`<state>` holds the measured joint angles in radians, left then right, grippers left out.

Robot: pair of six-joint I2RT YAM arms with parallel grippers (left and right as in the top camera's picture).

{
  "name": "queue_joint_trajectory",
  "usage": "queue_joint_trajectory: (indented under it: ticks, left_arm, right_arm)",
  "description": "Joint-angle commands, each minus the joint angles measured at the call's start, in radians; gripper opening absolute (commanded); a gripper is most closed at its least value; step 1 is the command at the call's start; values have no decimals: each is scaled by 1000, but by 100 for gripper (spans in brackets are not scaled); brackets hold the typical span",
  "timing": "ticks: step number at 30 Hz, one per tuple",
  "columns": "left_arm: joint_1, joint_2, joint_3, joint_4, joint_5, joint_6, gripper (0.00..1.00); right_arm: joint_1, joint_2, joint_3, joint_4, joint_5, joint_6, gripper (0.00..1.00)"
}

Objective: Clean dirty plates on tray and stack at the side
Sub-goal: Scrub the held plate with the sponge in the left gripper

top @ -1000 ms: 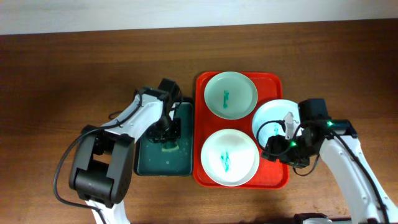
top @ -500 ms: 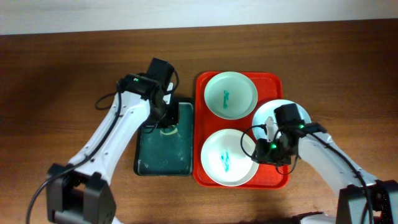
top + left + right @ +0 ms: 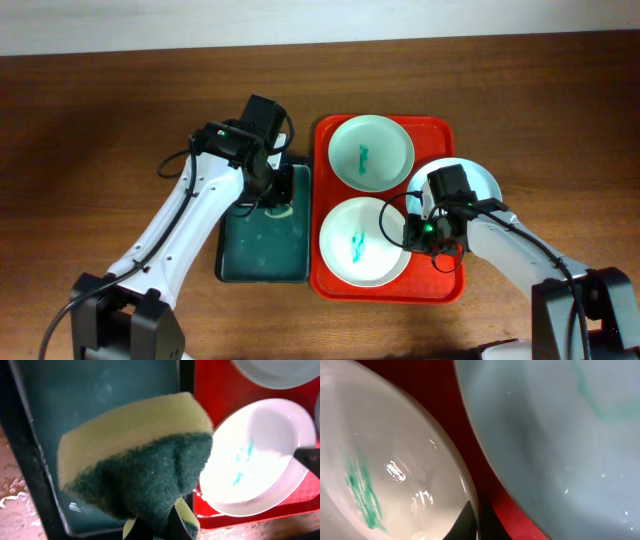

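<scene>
Dark brown wooden table (image 3: 90, 110) — visible grain, even lighting; pale wall strip (image 3: 320, 18) along far edge.

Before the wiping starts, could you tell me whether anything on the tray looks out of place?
Yes: the right-hand plate hangs over the right rim of the red tray, partly off it instead of lying fully inside.

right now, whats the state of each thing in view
far plate, smeared teal, on the red tray
near plate, smeared teal, on the red tray
right plate, faint teal smear, reaching past the red tray's right edge
sponge, held over the green tray
left gripper, shut on sponge
right gripper, shut on near plate's right rim
</scene>
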<state>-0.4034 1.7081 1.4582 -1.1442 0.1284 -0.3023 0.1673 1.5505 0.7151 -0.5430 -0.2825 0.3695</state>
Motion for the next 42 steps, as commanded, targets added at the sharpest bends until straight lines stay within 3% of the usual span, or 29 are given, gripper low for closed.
queue_joint_trajectory:
  ticks: [1, 7, 15, 19, 22, 28, 31, 35, 39, 42]
  left_arm:
    - [-58, -20, 9, 59, 64, -14, 0]
    - [-228, 75, -34, 231, 116, -35, 0]
    - [-342, 369, -34, 377, 389, -53, 0]
    - [-335, 435, -34, 368, 242, -53, 0]
    - [-313, 435, -13, 258, -14, -144, 0]
    - [-240, 435, 37, 145, -136, -154, 0]
    - [-228, 435, 40, 189, -45, -153, 0]
    - [-276, 438, 27, 346, 281, -153, 0]
    - [-357, 439, 27, 368, 298, -108, 0]
    - [-343, 439, 27, 353, 294, -108, 0]
  right_arm:
    - [1, 19, -8, -7, 59, 173, 4]
    - [1, 19, -7, -19, 59, 147, 5]
    - [2, 19, -7, -28, 59, 136, 5]
    - [2, 19, -7, -29, 59, 136, 5]
    - [2, 19, -7, -32, 59, 136, 5]
    - [2, 19, -7, -37, 59, 136, 5]
    - [2, 19, -7, -39, 59, 135, 5]
    - [2, 19, -7, -40, 60, 135, 5]
    - [2, 19, -7, -40, 60, 135, 5]
    - [2, 19, -7, -45, 60, 132, 5]
